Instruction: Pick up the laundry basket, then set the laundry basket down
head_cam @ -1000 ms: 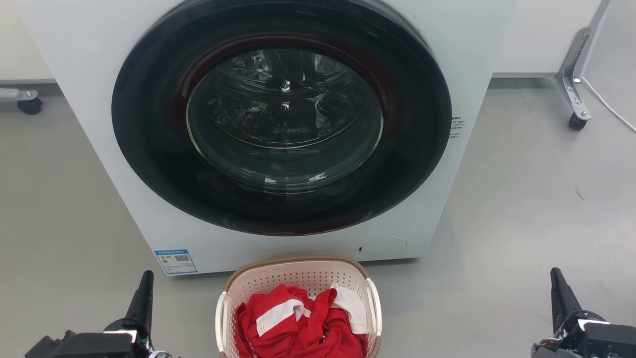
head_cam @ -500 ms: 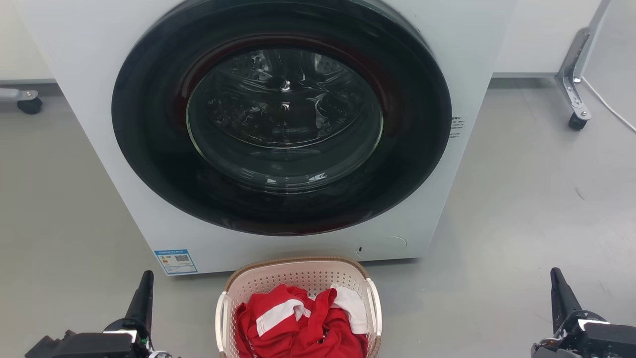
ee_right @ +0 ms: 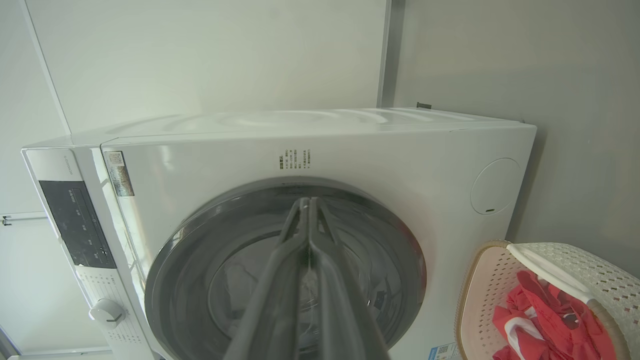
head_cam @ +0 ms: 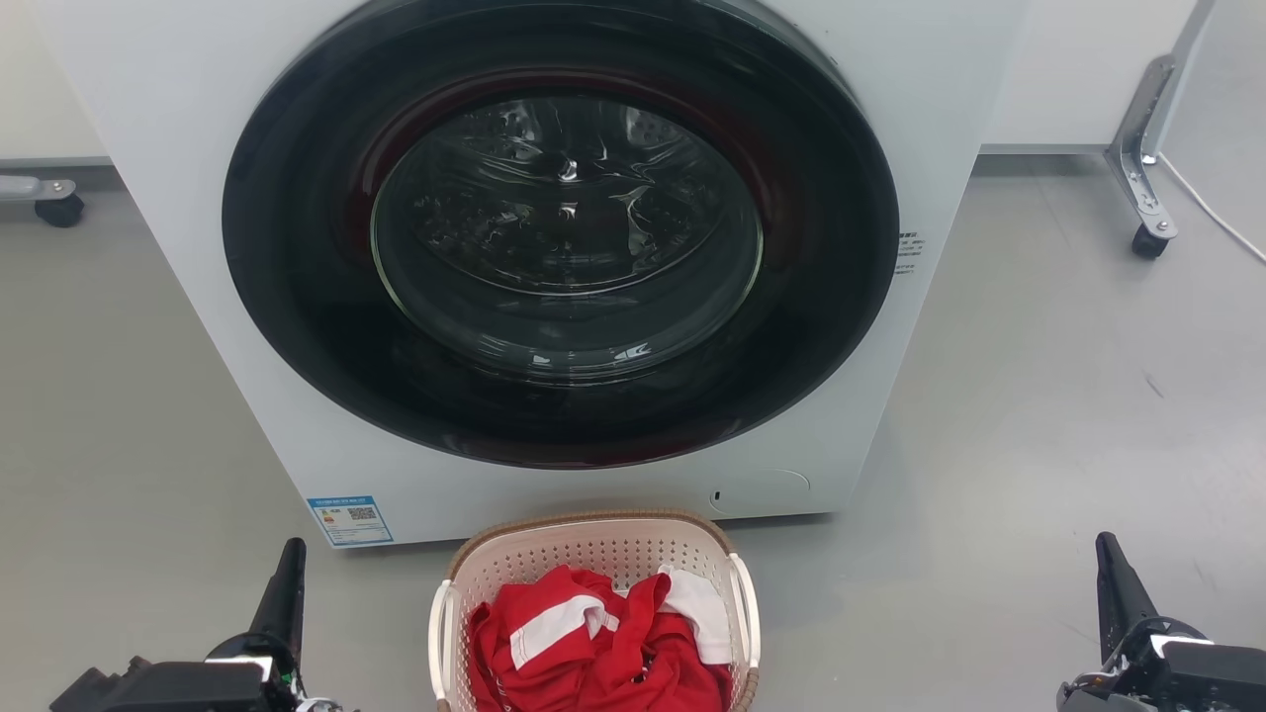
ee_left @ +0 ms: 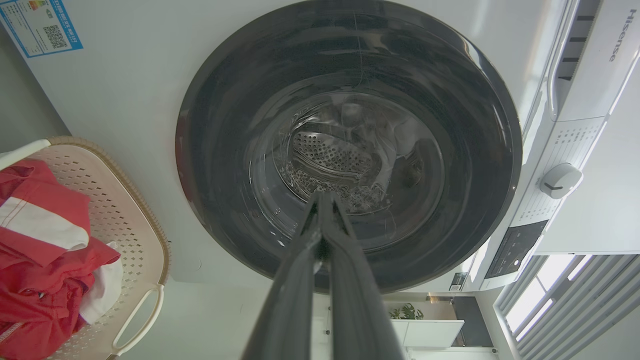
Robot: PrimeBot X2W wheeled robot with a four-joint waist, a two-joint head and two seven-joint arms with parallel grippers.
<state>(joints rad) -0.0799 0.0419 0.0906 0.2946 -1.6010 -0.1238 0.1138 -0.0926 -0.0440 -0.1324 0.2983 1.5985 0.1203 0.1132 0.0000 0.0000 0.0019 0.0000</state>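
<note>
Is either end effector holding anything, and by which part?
Nothing. The left end effector and right end effector are shut, empty, apart from the laundry basket.

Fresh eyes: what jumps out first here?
The washer's big dark round door looms in the middle of the head view. Before it on the grey floor stands the laundry basket, heaped with red and white clothes. The left end effector and right end effector, both shut, flank it without touching.

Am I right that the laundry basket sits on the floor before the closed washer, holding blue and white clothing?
Not quite: the clothing in the laundry basket is red and white, as the head view shows; the rest holds.
</note>
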